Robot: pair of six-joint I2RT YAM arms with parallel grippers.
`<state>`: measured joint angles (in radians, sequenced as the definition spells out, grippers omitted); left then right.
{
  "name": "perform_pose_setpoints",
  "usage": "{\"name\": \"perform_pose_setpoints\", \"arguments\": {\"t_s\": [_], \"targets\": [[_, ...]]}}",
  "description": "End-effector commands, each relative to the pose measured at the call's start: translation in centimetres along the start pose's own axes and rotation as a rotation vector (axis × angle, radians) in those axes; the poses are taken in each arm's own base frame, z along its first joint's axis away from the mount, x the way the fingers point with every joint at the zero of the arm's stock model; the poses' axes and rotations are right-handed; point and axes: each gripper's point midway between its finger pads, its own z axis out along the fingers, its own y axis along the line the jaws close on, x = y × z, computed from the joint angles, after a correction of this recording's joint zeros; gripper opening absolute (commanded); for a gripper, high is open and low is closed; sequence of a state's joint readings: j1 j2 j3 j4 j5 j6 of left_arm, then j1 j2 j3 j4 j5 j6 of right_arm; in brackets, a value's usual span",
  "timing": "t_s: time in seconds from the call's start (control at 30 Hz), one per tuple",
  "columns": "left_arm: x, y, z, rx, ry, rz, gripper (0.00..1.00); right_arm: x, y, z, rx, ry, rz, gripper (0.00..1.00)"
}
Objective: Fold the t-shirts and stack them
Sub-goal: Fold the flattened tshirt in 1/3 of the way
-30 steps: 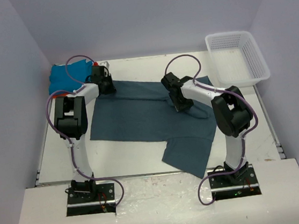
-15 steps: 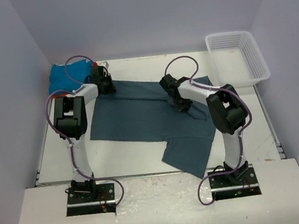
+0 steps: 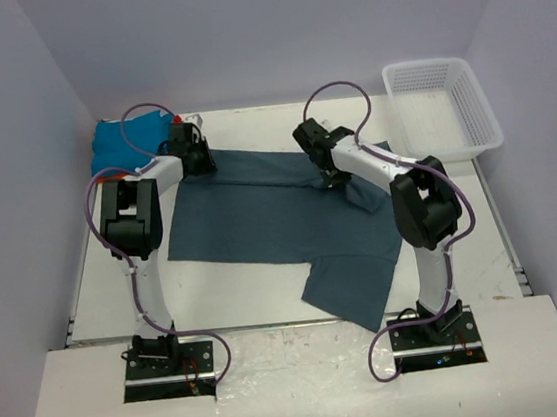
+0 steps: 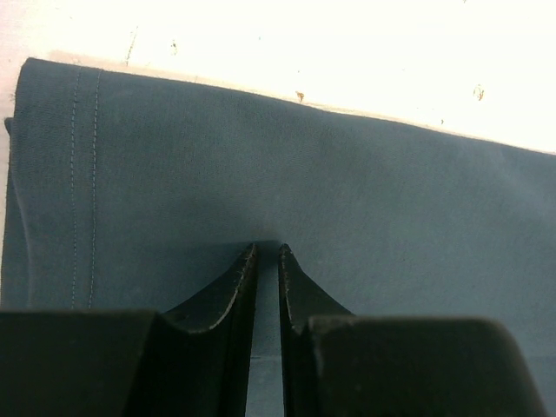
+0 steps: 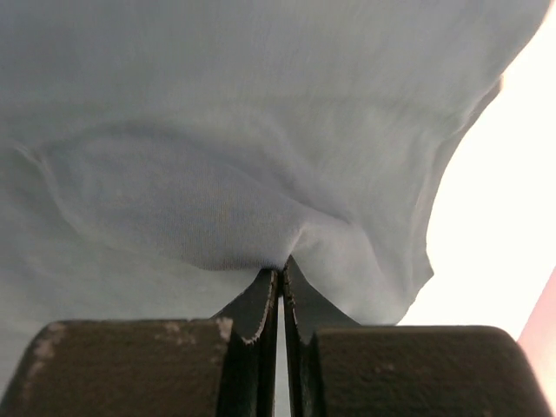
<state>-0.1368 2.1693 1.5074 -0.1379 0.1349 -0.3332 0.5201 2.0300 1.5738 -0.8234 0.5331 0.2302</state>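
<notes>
Slate shirt (image 3: 259, 216) lies mid-worktop (image 3: 237, 289), its far side folded over toward the middle. L jaws are nearly pressed together, pressing down on it near its far-left corner. R jaws are pinched tight on a pucker of it toward the far-right side. Turquoise shirt (image 3: 115, 142) sits folded at far-left corner, orange shirt (image 3: 180, 118) barely peeking from under it. Stack begun there. Worktop is white & scuffed, w/ lilac walls (image 3: 268, 28) on 3 sides and basket (image 3: 423, 64) far right.

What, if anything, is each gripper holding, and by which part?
Only the right gripper pinches the slate-blue t-shirt, on a bunched fold; the left gripper holds nothing and presses on the cloth.
</notes>
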Motion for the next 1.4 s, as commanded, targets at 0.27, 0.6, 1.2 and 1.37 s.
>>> {"name": "perform_pose_setpoints", "arguments": {"t_s": [0.27, 0.6, 1.2, 1.37], "targets": [[0.5, 0.5, 0.5, 0.006, 0.010, 0.006, 0.17, -8.4, -6.0, 2.8, 0.116, -0.064, 0.121, 0.46], [-0.5, -5.1, -3.4, 0.246, -0.047, 0.027, 0.19, -7.9, -7.4, -1.6, 0.047, -0.143, 0.284, 0.51], [4.5, -27.7, -5.5, 0.303, -0.191, 0.381, 0.24, -3.1, -11.3, -9.4, -0.151, -0.344, 0.736, 0.48], [5.5, -28.8, -4.6, 0.200, -0.208, 0.477, 0.25, -2.2, -15.1, -10.4, -0.133, -0.366, 0.779, 0.49]]}}
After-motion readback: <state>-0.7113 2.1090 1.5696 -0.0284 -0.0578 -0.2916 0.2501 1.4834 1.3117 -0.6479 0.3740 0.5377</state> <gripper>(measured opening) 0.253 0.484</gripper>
